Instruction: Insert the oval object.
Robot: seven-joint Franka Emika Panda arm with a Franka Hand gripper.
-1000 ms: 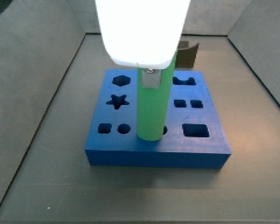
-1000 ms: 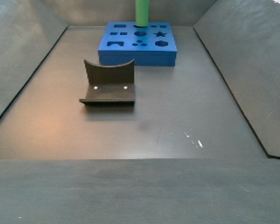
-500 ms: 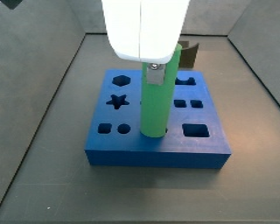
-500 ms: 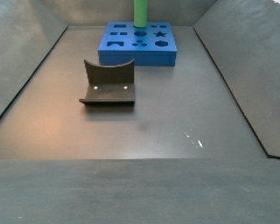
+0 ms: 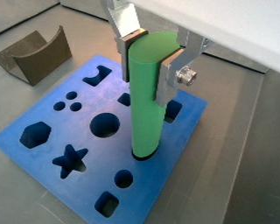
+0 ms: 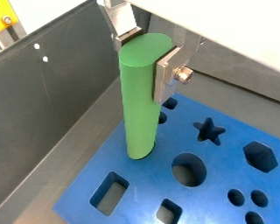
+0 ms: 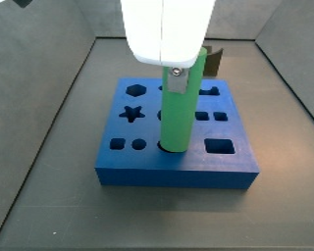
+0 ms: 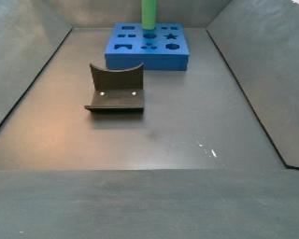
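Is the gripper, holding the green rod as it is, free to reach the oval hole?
Probably yes: the gripper grips the upright green rod, whose lower end is just over the blue block; nothing crowds it.

Oval object [image 5: 149, 96], slim bright green rod, smooth rounded sides, upright, top clamped in gripper [image 5: 154, 54], lower end just over blue block [image 5: 60, 131] hole
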